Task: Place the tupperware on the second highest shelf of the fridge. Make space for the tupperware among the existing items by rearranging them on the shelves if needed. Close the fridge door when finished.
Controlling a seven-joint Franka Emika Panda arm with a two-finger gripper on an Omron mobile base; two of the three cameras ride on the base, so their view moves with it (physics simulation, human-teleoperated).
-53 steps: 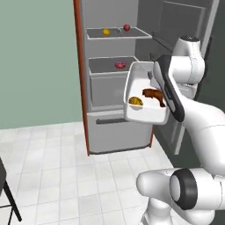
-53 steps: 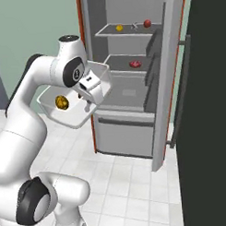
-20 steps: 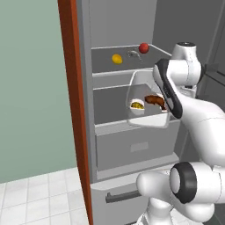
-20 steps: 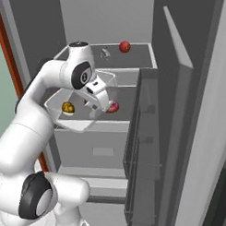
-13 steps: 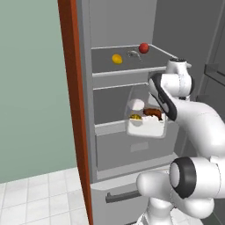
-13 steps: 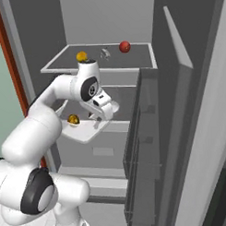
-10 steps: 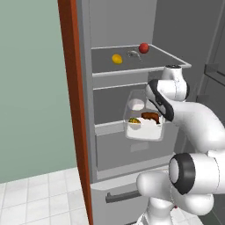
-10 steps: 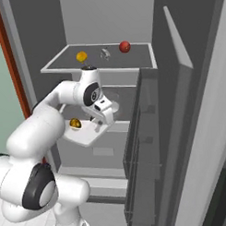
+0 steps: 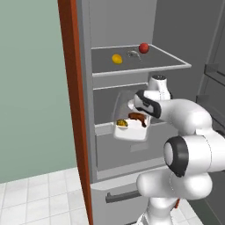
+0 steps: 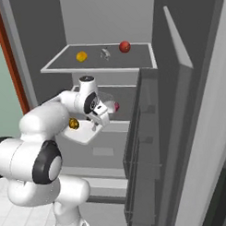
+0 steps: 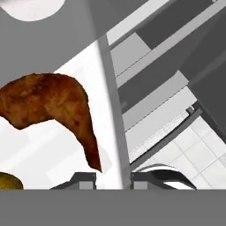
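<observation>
White tupperware [image 9: 131, 127] sits clamped by its wall in the gripper [image 11: 113, 177], at the fridge [image 9: 132, 52] shelf lip. Not released yet; fridge door [image 10: 199, 144] beside it needs closing.

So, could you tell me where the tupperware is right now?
The tupperware is in the gripper, at the front edge of the shelf below the one holding the apple, in the left base view.

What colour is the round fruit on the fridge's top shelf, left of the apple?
Yellow fruit, clearest in the left base view.
</observation>
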